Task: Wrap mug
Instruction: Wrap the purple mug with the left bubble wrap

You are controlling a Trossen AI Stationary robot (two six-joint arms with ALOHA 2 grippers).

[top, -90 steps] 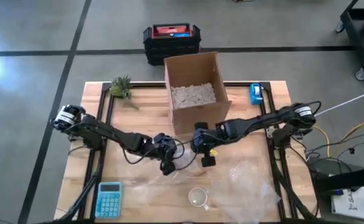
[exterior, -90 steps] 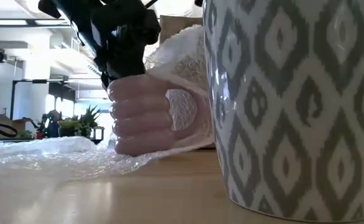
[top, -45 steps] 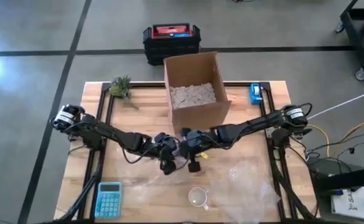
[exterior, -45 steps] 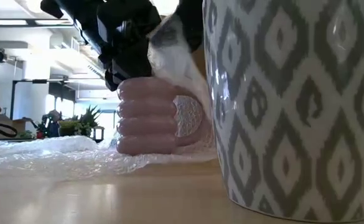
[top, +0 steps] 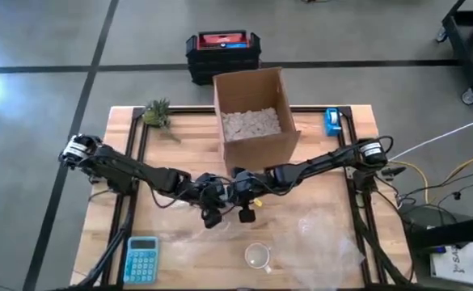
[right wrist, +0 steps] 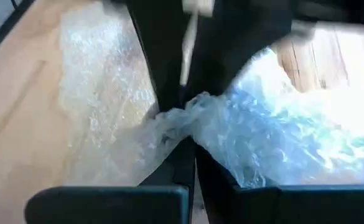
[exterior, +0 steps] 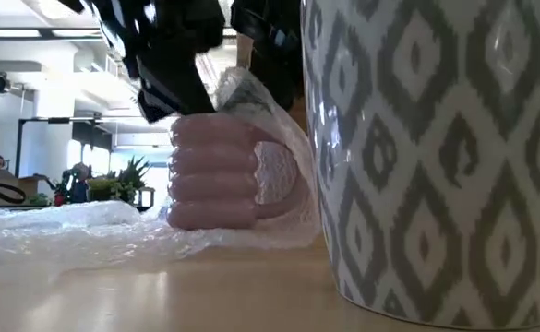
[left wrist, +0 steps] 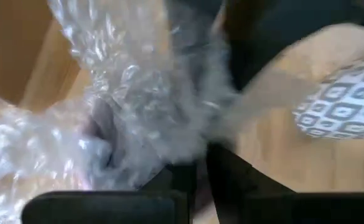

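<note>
Wrapping | we see both grippers, left gripper (top: 209,217) and right gripper (top: 245,213), pinching the clear bubble wrap sheet (exterior: 85,231) over the pink ribbed mug (exterior: 212,184), just in front of the open cardboard box (top: 255,117) | likely folding the wrap across.

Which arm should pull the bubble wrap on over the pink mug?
Right, probably. The right gripper is shut on a gathered edge of the bubble wrap, above the pink mug. The left gripper pinches wrap on the other side, better for anchoring.

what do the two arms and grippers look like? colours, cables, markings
Both arms are dark, slim, multi-jointed links with silver-white motor caps near the table edges and thin black cables looped alongside. The left gripper and right gripper have flat, matte-black fingers. No markings legible.
</note>
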